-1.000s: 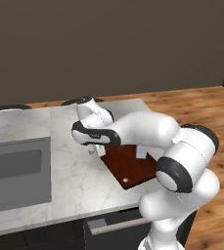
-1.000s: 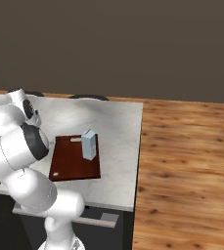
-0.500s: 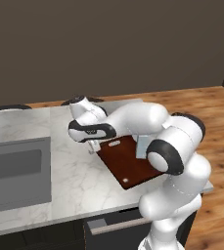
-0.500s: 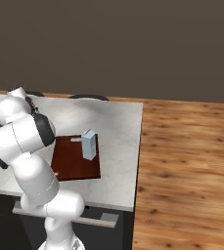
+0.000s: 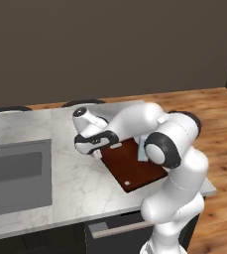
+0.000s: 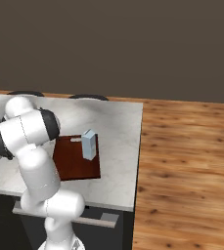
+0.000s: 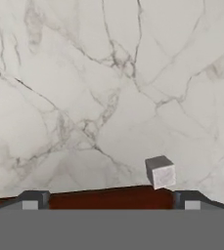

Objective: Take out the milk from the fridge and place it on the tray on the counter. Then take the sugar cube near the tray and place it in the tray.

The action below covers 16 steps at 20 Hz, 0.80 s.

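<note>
Milk (image 6: pixel 88 144) stood upright on the tray (image 6: pixel 73 163), toward its 3 o'clock end in the right base view, so the first half of the task looked done. In the left base view the carton was mostly hidden behind the arm's elbow, with a pale sliver showing at the tray's far side.

The tray lay flat on the counter (image 5: pixel 75 183), at 3 o'clock from the steel sink (image 5: pixel 16 171), close enough to the front edge for the arm to reach both it and the stone beside it.

The sugar cube (image 7: pixel 160 172) sat on the bare marble, just off the tray's edge, apart from it or touching I could not tell. In the hand view it lay at about 5 o'clock, just ahead of the right-hand fingertip rather than midway between the two.

The gripper (image 5: pixel 97 155) hung low over the counter at the tray's 9 o'clock corner in the left base view, pointing down, jaws spread to their widest and holding nothing. That pose suited a descent onto the cube. I judged it needed a small sideways shift first, so the cube would sit centred between the tips (image 7: pixel 31 199); something so tiny could easily be nudged away by one finger landing on it.
</note>
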Tool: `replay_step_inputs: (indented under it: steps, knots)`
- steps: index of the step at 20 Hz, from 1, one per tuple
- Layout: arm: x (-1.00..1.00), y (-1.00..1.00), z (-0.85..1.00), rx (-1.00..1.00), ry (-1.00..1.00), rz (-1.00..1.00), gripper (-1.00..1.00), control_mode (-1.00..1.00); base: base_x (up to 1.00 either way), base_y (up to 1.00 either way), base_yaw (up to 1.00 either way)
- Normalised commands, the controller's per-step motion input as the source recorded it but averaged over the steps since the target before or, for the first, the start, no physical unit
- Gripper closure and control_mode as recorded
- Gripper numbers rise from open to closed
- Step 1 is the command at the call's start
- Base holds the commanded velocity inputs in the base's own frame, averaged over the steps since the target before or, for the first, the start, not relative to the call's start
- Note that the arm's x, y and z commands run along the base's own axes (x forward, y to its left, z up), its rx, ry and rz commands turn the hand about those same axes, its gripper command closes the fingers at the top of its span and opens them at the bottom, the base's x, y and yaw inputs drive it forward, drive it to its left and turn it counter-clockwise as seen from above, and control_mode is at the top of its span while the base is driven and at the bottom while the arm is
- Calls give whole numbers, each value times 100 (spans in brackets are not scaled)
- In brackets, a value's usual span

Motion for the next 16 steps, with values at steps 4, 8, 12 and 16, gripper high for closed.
replay_step_inputs:
  steps: [4, 8, 12, 16]
  knots:
    - [36, 14, -9, -4, 7, -1, -100, -100, 0, 0, 0]
    - [24, 31, -8, -11, 8, -2, -100, -100, 0, 0, 0]
    - [4, 26, -5, -14, 0, 0, -100, -100, 0, 0, 0]
    - [0, 20, -7, -19, 0, 0, -100, -100, 0, 0, 0]
